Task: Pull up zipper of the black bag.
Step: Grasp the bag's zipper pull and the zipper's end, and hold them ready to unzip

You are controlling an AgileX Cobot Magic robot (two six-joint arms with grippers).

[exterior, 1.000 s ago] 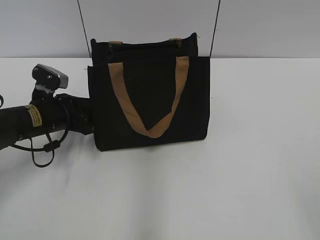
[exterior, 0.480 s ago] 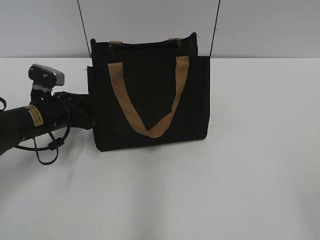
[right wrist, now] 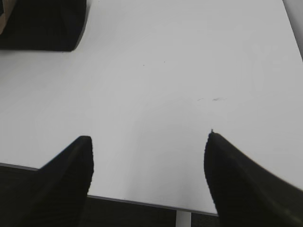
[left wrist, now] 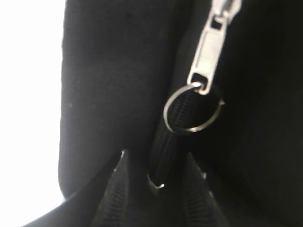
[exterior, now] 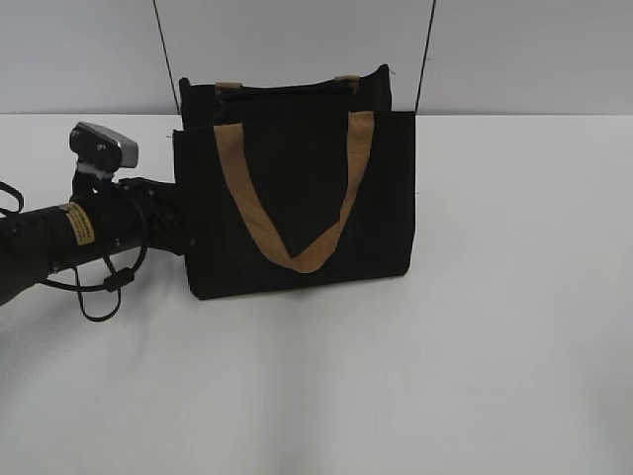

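The black bag (exterior: 297, 198) with tan handles (exterior: 297, 252) stands upright on the white table (exterior: 495, 297). My left gripper (exterior: 181, 233) is pressed against the bag's left side, its tips hidden by the fabric. In the left wrist view the silver zipper pull (left wrist: 210, 52) and its ring (left wrist: 191, 109) hang just beyond my left gripper (left wrist: 154, 158). Its fingers are apart on either side of the black zipper track (left wrist: 163, 142). My right gripper (right wrist: 149, 142) is open and empty over the table's front edge, and out of the exterior view.
A corner of the bag (right wrist: 42, 23) shows at the top left of the right wrist view. Two thin black cords (exterior: 166, 59) rise behind the bag. The left arm's cable loop (exterior: 99, 287) hangs to the table.
My left arm has shifted slightly right and up, closer against the bag's left side. The bag has not moved.
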